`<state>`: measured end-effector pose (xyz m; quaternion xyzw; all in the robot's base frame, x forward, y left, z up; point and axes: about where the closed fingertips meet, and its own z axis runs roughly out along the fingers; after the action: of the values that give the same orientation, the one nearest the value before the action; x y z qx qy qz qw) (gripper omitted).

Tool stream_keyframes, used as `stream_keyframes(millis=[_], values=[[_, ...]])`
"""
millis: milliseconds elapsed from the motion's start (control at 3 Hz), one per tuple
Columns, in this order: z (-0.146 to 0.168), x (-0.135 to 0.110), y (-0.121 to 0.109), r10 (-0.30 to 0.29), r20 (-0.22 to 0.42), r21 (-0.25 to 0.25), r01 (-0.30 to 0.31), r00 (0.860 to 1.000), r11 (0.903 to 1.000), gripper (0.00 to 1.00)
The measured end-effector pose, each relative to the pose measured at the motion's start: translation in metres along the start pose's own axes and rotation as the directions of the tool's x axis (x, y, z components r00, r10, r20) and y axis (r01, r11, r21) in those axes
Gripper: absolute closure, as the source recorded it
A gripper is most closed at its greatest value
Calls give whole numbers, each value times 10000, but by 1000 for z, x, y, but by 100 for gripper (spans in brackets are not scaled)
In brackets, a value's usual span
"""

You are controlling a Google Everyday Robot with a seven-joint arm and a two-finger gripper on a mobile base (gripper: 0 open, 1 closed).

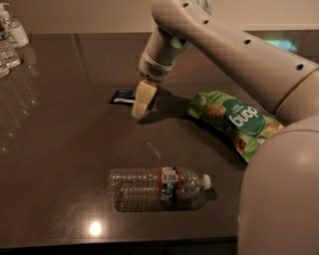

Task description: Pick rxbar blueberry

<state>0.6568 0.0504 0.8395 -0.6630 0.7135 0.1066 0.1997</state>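
Camera view. Down low over the dark counter (60, 164), beyond the lying water bottle (157, 183): the gripper (141, 102), opening impossible to tell. Flat beyond the bottle's left half, right end behind the gripper: the rxbar blueberry (123, 96). Beyond the bottle's cap, to the right: a green snack bag (234, 119).

Arm (239, 55) angled down from right, claw (140, 105) pointing downward, left of centre

Perhaps an office kitchenette: a dark glossy counter (60, 149) meets a plain pale wall (75, 15). Water bottles (9, 50) stand far left of the gripper (140, 104), which is low over the counter.
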Motion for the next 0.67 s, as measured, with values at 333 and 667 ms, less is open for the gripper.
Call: stream_keyframes(millis=[333,667], values=[[9,-4,3,-83,-110,-172,81,9999,9998,0],[15,-8,5,-109,-214,-340,102,9997,9994,16]])
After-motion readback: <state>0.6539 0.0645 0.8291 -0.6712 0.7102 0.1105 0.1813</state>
